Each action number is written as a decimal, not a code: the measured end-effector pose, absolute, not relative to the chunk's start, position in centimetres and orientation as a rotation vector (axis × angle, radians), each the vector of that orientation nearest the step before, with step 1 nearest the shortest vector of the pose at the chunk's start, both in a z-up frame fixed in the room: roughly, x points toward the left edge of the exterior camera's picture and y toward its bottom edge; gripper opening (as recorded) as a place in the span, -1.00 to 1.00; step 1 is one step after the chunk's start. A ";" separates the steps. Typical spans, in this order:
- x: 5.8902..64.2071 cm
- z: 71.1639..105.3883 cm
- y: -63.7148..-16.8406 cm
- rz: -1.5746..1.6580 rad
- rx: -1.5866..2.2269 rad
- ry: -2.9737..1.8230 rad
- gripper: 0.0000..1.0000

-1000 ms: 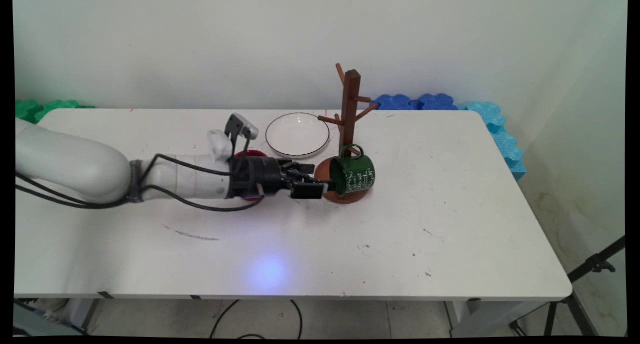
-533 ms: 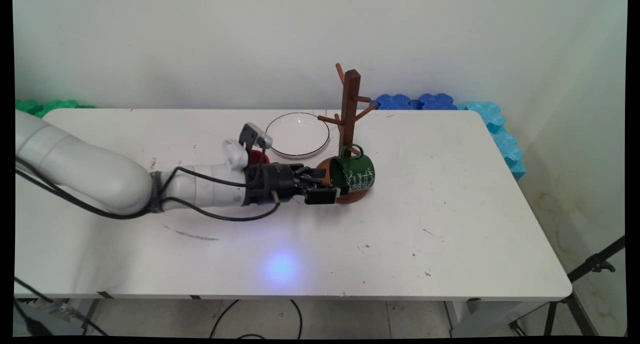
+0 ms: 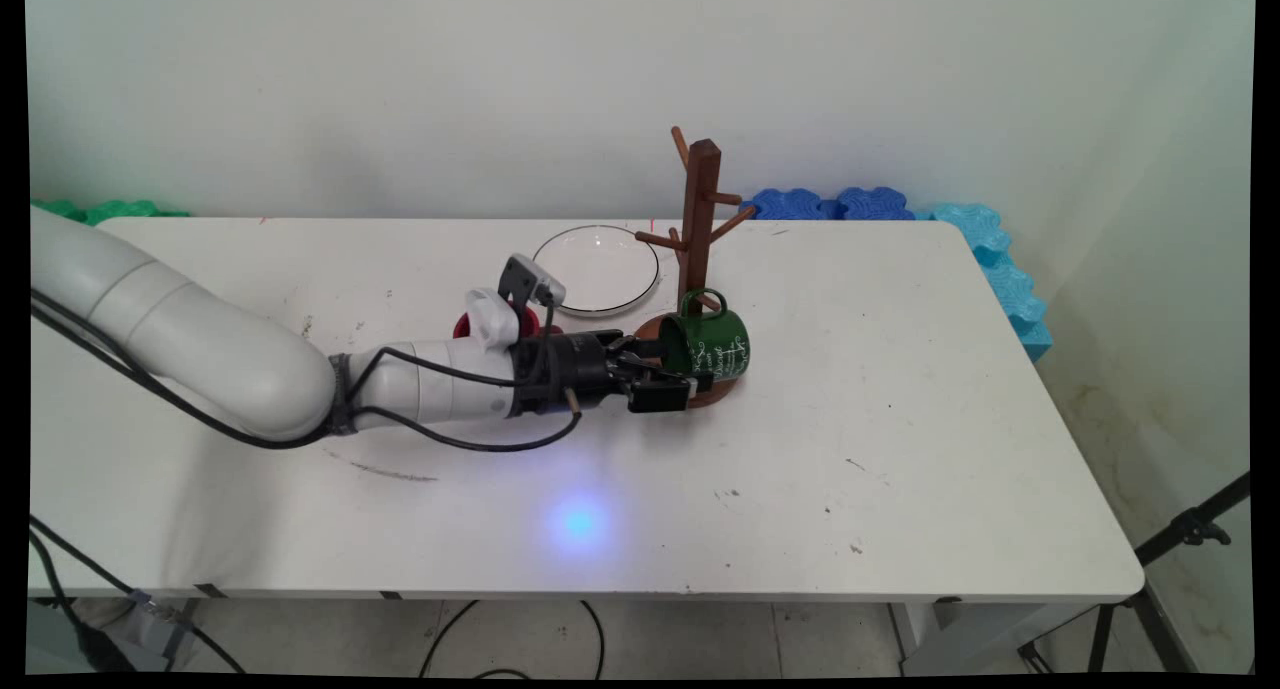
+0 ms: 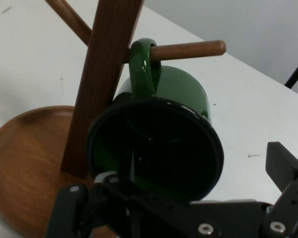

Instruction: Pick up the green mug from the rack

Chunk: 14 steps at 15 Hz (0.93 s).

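The pincer (image 3: 672, 381) lies low and level over the white worktop (image 3: 900, 449), reaching rightward to the mouth of a green mug (image 3: 706, 347). The mug hangs by its handle on a low peg of the wooden mug tree (image 3: 698, 219), its open mouth turned toward the hand. In the hand view one finger (image 4: 285, 166) stands outside the rim at the right, with the mug's mouth (image 4: 156, 148) just ahead; the other seems to reach inside, though the dark interior hides it, so the pincer looks spread across the rim. A white plate (image 3: 595, 269) sits behind, and something red (image 3: 465, 325) shows behind the wrist.
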<state>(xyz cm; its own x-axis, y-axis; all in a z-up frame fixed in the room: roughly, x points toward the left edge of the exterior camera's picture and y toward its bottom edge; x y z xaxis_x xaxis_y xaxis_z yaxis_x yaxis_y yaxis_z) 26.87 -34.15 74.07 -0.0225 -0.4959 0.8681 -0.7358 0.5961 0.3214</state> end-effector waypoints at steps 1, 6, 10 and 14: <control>26.7 74.0 -34.2 0.262 1.030 -1.674 1.00; 25.9 73.6 -34.8 0.271 1.011 -1.676 1.00; 25.5 73.5 -35.1 0.280 0.997 -1.690 -1.00; 25.3 73.4 -35.4 0.284 0.984 -1.705 -1.00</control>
